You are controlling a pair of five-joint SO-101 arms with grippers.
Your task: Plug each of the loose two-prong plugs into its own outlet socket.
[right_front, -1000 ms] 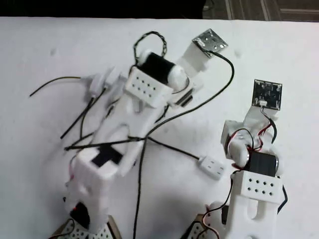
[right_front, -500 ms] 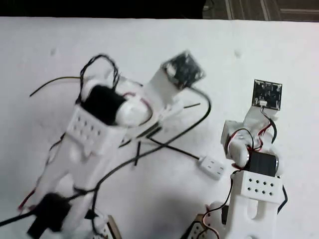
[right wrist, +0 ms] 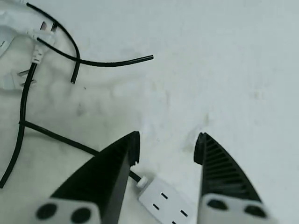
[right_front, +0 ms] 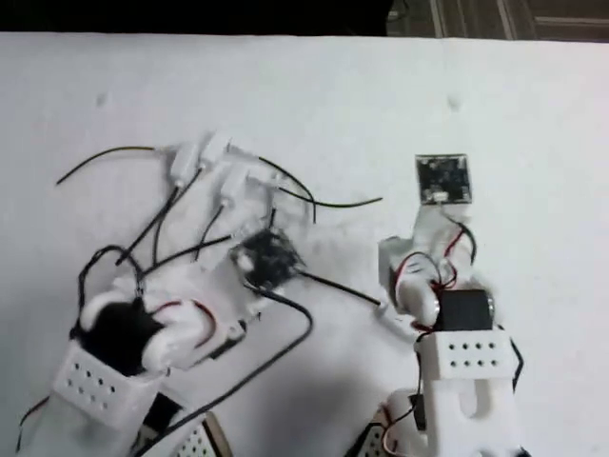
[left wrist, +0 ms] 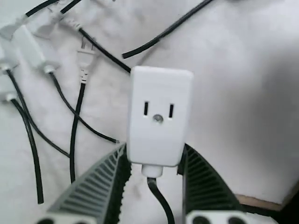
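- White outlet socket [left wrist: 159,112] clamped in left gripper [left wrist: 153,154], long axis along fingers [left wrist: 100,179], slots facing its wrist.
- Right gripper [right wrist: 168,140] spread apart over 2nd socket [right wrist: 163,201], partly cut off.

Loose cords [right_front: 146,228] across left of table [right_front: 533,95]

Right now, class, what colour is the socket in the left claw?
White socket, with a black cord; the left wrist view shows it best.

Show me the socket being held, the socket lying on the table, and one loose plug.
held socket [left wrist: 159,116], left wrist view, front face between its slots.
table socket [right wrist: 164,201], right wrist view, top face.
loose plug [left wrist: 84,59], left wrist view, white body.
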